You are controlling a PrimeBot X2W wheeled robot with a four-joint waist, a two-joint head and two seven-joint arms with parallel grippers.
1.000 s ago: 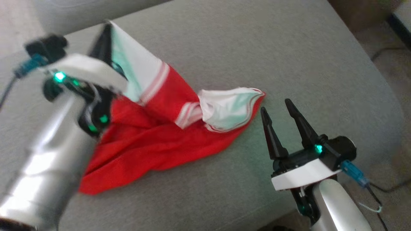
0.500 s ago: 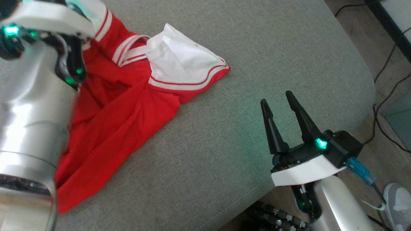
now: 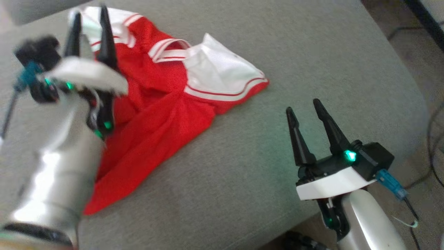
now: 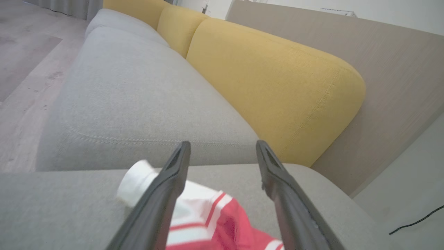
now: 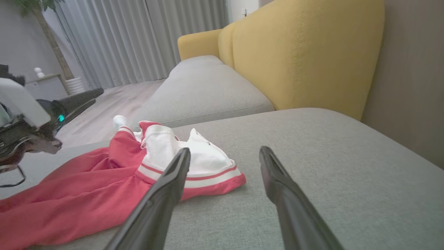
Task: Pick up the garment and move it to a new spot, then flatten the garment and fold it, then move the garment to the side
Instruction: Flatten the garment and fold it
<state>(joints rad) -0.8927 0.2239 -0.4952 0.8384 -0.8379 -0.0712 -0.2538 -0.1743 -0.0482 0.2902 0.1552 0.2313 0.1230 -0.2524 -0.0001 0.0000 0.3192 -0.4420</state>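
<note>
A red garment (image 3: 156, 114) with white, red-striped trim lies crumpled on a grey sofa cushion (image 3: 242, 194), its white parts towards the top and its red cloth trailing down to the lower left. The left claw (image 3: 90, 13), blurred, hovers over the garment's upper left end with its fingers apart, gripping nothing. The right claw (image 3: 303, 107) sits at the lower right, well apart from the garment, fingers spread and empty above the cushion. A dark cable (image 3: 433, 121) lies on the floor at the right edge.

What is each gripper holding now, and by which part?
Nothing. The left gripper is open over the garment; the right gripper is open too.
</note>
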